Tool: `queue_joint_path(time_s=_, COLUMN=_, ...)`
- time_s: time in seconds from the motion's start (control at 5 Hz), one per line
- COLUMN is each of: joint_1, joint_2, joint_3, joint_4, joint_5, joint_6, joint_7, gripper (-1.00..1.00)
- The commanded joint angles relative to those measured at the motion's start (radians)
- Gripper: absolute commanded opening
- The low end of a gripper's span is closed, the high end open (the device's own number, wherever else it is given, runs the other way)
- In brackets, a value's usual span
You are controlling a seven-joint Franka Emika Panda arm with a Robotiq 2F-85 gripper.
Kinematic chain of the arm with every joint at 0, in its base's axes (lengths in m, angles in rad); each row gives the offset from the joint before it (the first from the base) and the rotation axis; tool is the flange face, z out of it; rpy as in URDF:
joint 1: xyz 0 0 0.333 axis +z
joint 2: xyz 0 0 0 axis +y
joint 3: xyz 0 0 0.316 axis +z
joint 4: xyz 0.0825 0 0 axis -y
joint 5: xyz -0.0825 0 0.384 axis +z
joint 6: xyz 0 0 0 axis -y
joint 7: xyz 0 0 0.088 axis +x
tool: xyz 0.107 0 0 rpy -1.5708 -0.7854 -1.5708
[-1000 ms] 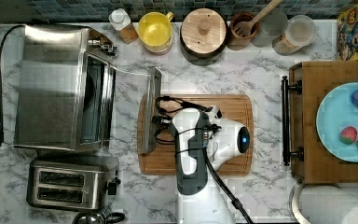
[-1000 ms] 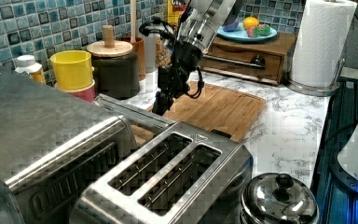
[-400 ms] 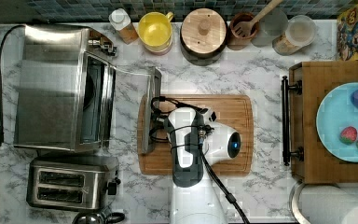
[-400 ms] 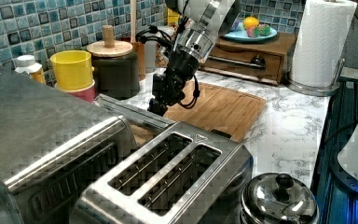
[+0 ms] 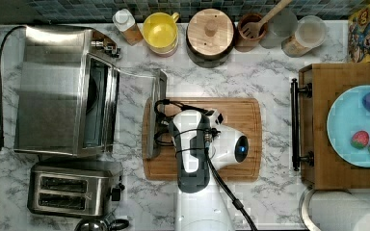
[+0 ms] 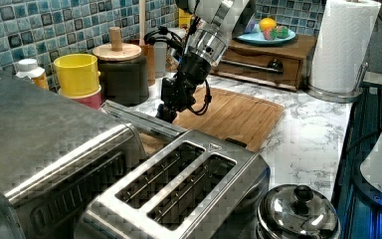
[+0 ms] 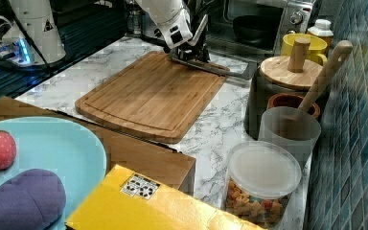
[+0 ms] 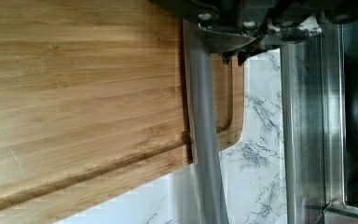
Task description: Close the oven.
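The oven [image 5: 53, 91] stands at the top view's left with its glass door [image 5: 135, 110] dropped open and lying flat. The door's metal bar handle [image 5: 155, 115] overlaps the left edge of the wooden cutting board [image 5: 231, 139]. My gripper [image 5: 163, 122] is down at that handle, about midway along it, and looks shut with nothing held. In the left view the gripper [image 6: 168, 110] sits right against the door's outer edge [image 6: 144, 122]. The wrist view has the handle [image 8: 203, 121] running just beside the gripper [image 8: 232, 57]. In the right view the gripper [image 7: 191, 52] is low over the handle [image 7: 220, 69].
A two-slot toaster [image 5: 72, 187] stands beside the oven, with a pot lid [image 6: 298, 214] near it. A yellow cup [image 5: 160, 31], a wooden-lidded canister [image 5: 211, 31], a utensil holder [image 5: 250, 29] and jars line the tiled back wall. A wooden drawer box [image 5: 318, 139] carries a blue plate [image 5: 347, 125].
The arm has barely moved, and the gripper is still down at the door's handle. The door still lies open.
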State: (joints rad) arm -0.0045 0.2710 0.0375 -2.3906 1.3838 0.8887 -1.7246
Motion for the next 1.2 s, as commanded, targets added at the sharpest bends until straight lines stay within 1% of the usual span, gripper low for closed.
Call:
queue_joint_path(time_s=0.2, joint_1=0.066, joint_2=-0.132, joint_3=0.071, joint_4=0.219, joint_5=-0.083, joint_6=-0.051, joint_7=0.130, gripper=-1.00)
queue_joint_path(time_s=0.4, joint_1=0.090, joint_2=-0.169, joint_3=0.094, joint_4=0.230, joint_5=-0.131, joint_6=-0.033, joint_7=0.198, gripper=-1.00)
queue_joint_path(time_s=0.6, joint_1=0.093, joint_2=-0.211, joint_3=0.119, joint_4=0.236, joint_5=-0.136, joint_6=-0.040, joint_7=0.220, gripper=-1.00)
queue_joint_path(time_s=0.8, joint_1=0.114, joint_2=-0.229, joint_3=0.139, joint_4=0.254, joint_5=-0.225, joint_6=0.007, joint_7=0.330, gripper=-1.00)
queue_joint_path(time_s=1.0, joint_1=0.135, joint_2=-0.238, joint_3=0.167, joint_4=0.263, joint_5=-0.388, joint_6=0.113, joint_7=0.541, gripper=-1.00)
queue_joint_path(time_s=1.2, joint_1=0.153, joint_2=-0.212, joint_3=0.170, joint_4=0.322, joint_5=-0.707, joint_6=0.086, joint_7=0.860, gripper=-1.00)
